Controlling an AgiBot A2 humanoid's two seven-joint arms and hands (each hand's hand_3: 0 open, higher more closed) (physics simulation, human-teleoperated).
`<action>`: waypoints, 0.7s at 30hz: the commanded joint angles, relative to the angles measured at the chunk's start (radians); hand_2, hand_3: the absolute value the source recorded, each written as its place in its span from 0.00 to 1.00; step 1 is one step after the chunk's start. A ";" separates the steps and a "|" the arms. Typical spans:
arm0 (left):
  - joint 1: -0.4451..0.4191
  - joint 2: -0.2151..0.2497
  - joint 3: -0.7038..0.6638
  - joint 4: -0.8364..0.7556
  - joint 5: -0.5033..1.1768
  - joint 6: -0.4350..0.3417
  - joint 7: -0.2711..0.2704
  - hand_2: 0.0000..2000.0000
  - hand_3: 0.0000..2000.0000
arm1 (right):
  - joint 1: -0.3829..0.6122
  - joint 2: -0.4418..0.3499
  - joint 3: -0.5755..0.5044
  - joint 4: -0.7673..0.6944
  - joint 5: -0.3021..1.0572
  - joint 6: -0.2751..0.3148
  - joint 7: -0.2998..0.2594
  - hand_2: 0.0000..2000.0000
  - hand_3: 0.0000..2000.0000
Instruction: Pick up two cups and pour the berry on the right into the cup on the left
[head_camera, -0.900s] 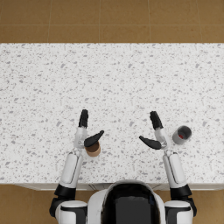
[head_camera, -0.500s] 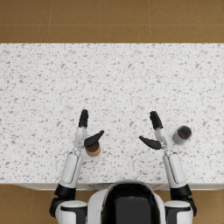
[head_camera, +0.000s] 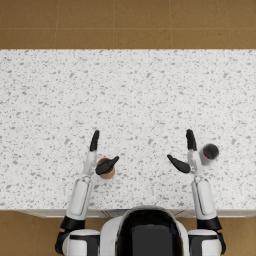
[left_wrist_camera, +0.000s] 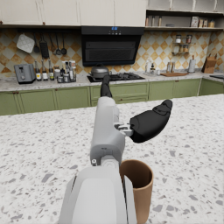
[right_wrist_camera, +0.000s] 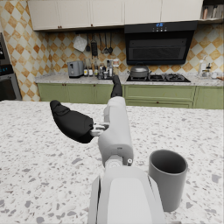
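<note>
no brand, label or readable writing shows on either cup or on the arms; bottles and jars on the far kitchen counter are too small to read.

left hand (head_camera: 101, 159): released, holding nothing. the fingers point straight ahead along the forearm and the thumb (left_wrist_camera: 151, 122) sticks out sideways, well apart from them. in the head view the thumb passes over the rim of the brown cup (head_camera: 106, 168); the left wrist view shows the thumb above the cup's mouth with a gap, so no contact is seen. the brown cup (left_wrist_camera: 137, 189) stands upright on the speckled counter (head_camera: 130, 100), just beside the left wrist on its inner side. its inside looks empty as far as the wrist view shows.

right hand (head_camera: 185, 155): also released, nothing in it. fingers straight ahead, thumb (right_wrist_camera: 70, 121) spread out toward the robot's middle, away from the grey cup (head_camera: 208, 153). the grey cup stands upright on the counter just beside the right hand on its outer side; whether the hand touches its wall, cannot tell. in the head view a small red berry (head_camera: 207, 156) shows inside it. the right wrist view shows the grey cup (right_wrist_camera: 168, 178) next to the forearm, its contents hidden by the wall.

both cups sit near the counter's near edge, well apart from each other, with only the right hand between them.
</note>
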 joint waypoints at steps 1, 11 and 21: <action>-0.020 -0.006 -0.027 -0.028 0.031 -0.002 -0.002 0.00 0.00 | -0.030 0.004 -0.074 0.024 0.031 -0.002 0.002 0.00 0.00; -0.160 -0.032 -0.059 -0.033 0.199 -0.007 -0.007 0.00 0.00 | -0.103 -0.022 -0.257 -0.002 0.169 -0.007 0.007 0.00 0.00; -0.270 -0.045 -0.096 -0.024 0.206 -0.007 -0.007 0.00 0.00 | -0.167 -0.059 -0.387 -0.043 0.275 -0.007 0.007 0.00 0.00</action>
